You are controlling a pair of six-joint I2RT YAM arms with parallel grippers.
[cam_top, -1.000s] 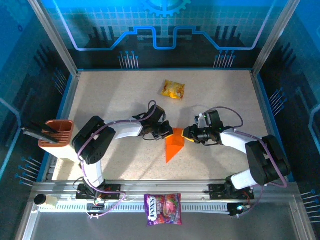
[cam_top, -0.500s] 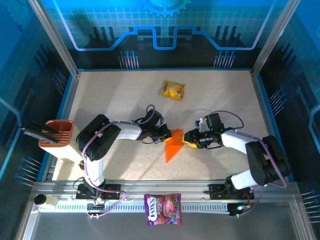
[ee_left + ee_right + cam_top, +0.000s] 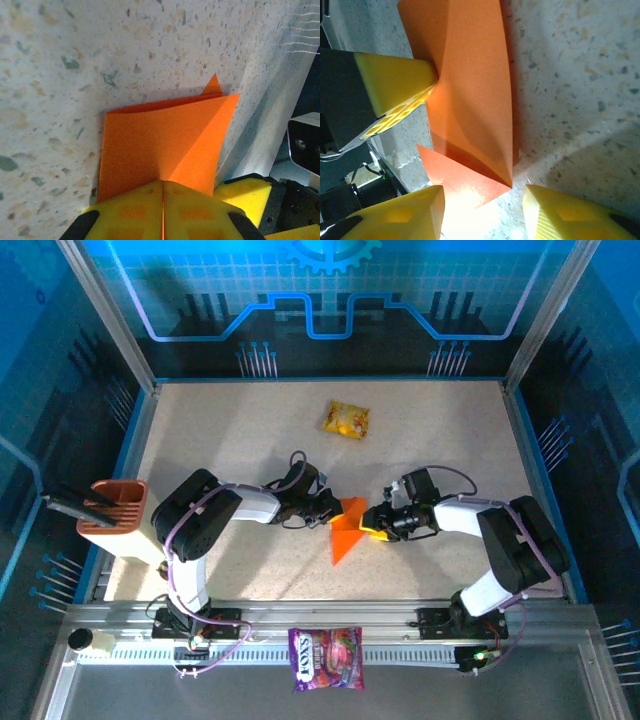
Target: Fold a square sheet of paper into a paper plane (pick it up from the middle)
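Now the right gripper (image 3: 370, 524) has shifted slightly toward the bottom of the top view over the last second. In the top view it sits against the right edge of the sheet of paper (image 3: 343, 537), at the centre of the frame. The left gripper (image 3: 328, 514) has dropped lower at the sheet's upper left. Its fingers are pressed together, pinching the sheet's edge. In the right wrist view the right fingers (image 3: 405, 215) stand spread, a folded corner lying between them, unclamped. I judge that one arm anchors while the other lines up the next fold. The sheet is already a matte orange wedge, wide at the top, pointed toward the frame's bottom, flaps bowing slightly.
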